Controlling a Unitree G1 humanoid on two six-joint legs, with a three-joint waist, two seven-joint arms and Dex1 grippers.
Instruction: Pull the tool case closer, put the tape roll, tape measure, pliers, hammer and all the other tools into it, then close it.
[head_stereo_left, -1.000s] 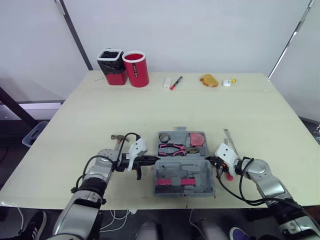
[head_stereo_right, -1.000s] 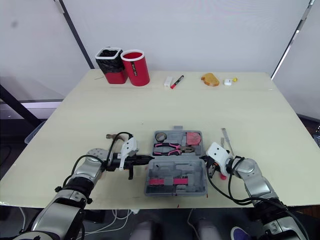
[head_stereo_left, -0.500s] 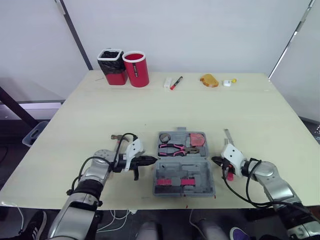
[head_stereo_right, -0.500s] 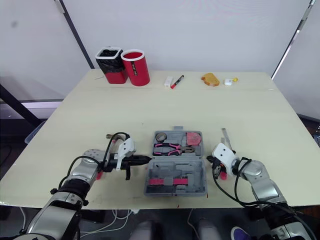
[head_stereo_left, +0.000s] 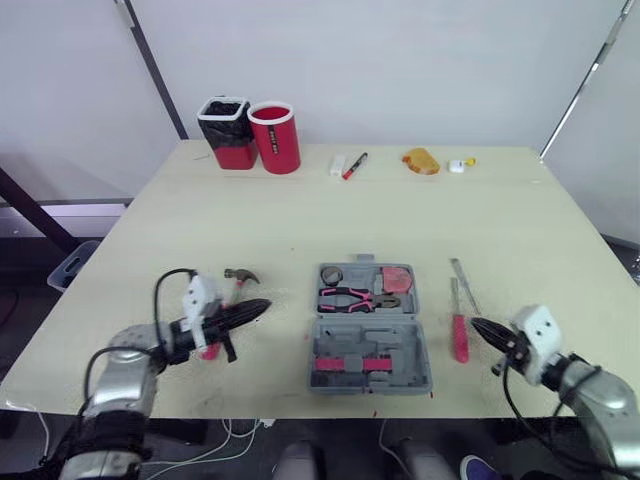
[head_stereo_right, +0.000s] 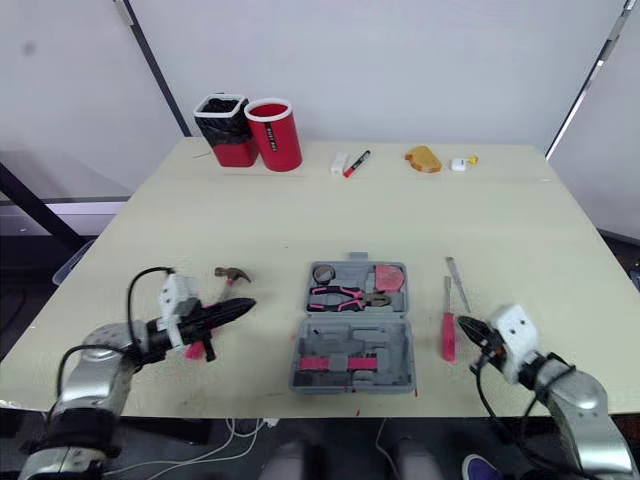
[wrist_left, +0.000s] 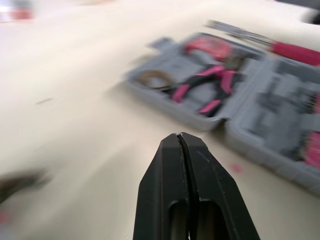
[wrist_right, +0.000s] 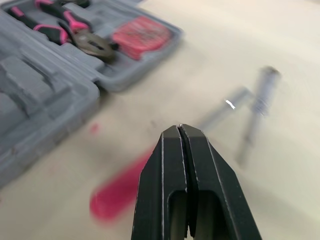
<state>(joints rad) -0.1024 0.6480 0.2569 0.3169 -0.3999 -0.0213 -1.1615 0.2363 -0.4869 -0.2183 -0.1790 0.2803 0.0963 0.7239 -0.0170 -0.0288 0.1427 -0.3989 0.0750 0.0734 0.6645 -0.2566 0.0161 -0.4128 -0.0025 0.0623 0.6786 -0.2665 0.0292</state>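
Observation:
The grey tool case (head_stereo_left: 368, 345) lies open near the table's front edge. Its far half holds a tape roll (head_stereo_left: 333, 274), pink-handled pliers (head_stereo_left: 355, 297) and a pink tape measure (head_stereo_left: 396, 277). To its left lies a hammer (head_stereo_left: 238, 275). My left gripper (head_stereo_left: 264, 304) hovers shut and empty over the hammer's handle, pointing at the case. A red-handled screwdriver (head_stereo_left: 459, 335) and a thin metal tool (head_stereo_left: 463, 284) lie right of the case. My right gripper (head_stereo_left: 476, 324) is shut and empty, just right of the screwdriver. Both wrist views show the fingers closed together (wrist_left: 195, 165), (wrist_right: 197, 165).
At the far edge stand a black-lined red bin (head_stereo_left: 227, 132) and a red cup (head_stereo_left: 275, 137). Further right along it are a white block (head_stereo_left: 337, 165), a marker (head_stereo_left: 351, 166), an orange object (head_stereo_left: 419, 161) and a small white item (head_stereo_left: 458, 165).
Both grippers have drawn back from the case's sides, the left one to the left, the right one to the right and nearer. The screwdriver now shows in full. The case has stayed put.

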